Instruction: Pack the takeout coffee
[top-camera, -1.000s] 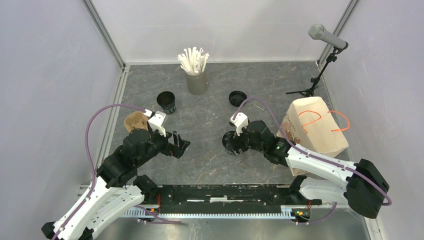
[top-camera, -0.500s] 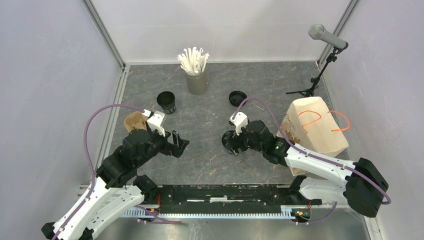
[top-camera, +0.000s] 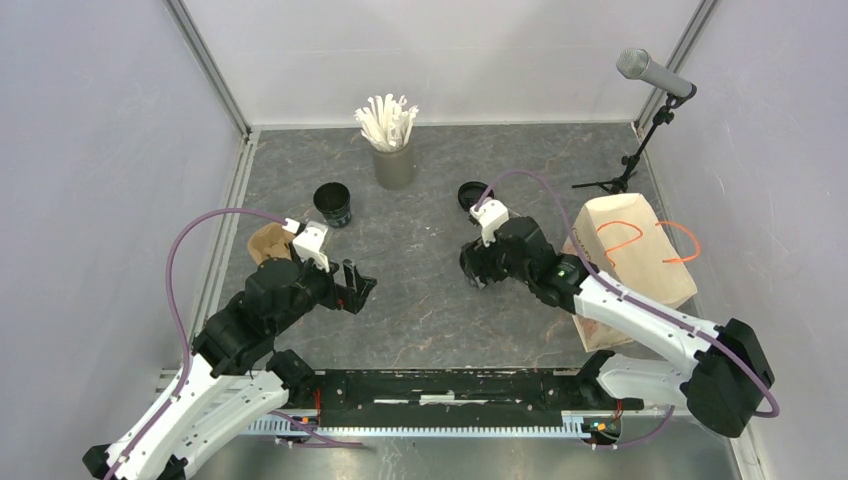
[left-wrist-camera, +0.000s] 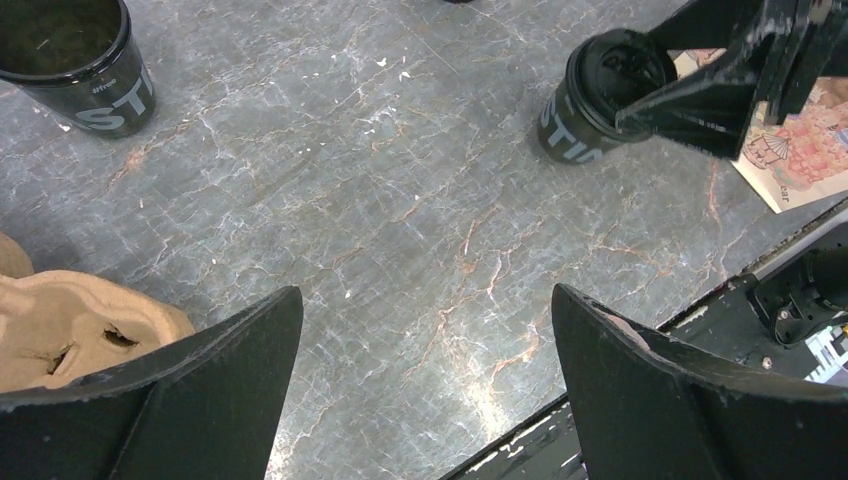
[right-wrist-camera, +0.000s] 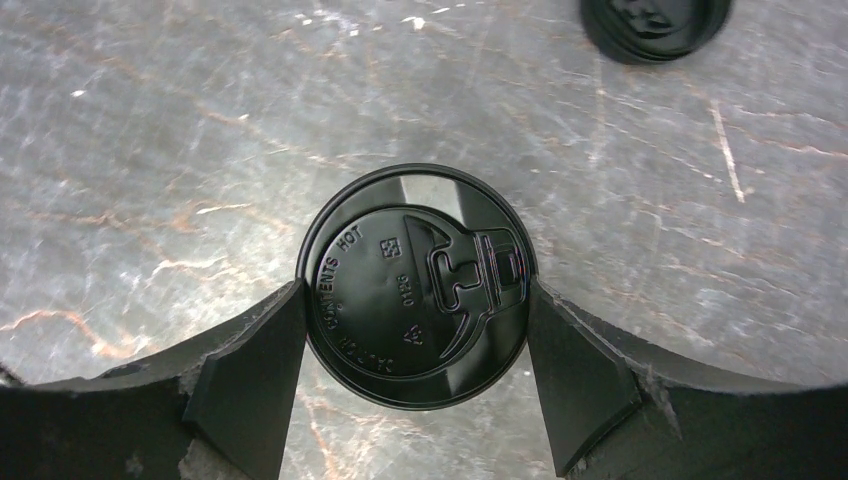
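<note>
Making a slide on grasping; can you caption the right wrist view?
Right gripper grips a lidded black cup by its sides; a spare lid lies on the table.

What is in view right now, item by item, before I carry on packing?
lidded black disposable cup: one, black, centre-right of table, between the right gripper's fingers
open black disposable cup: one, black, upright, left of centre, no lid
loose round black lid: one, black, flat on the table beyond the lidded cup
brown pulp cup carrier: one, brown, left side beside the left arm
grey cup of white straws: one, grey and white, back centre
tan paper bag with orange handles: one, tan, right side
microphone on a black stand: one, grey, back right corner
grey marbled table: one, grey
left gripper: open, empty, above bare table
right gripper: closed on the lidded cup
</note>
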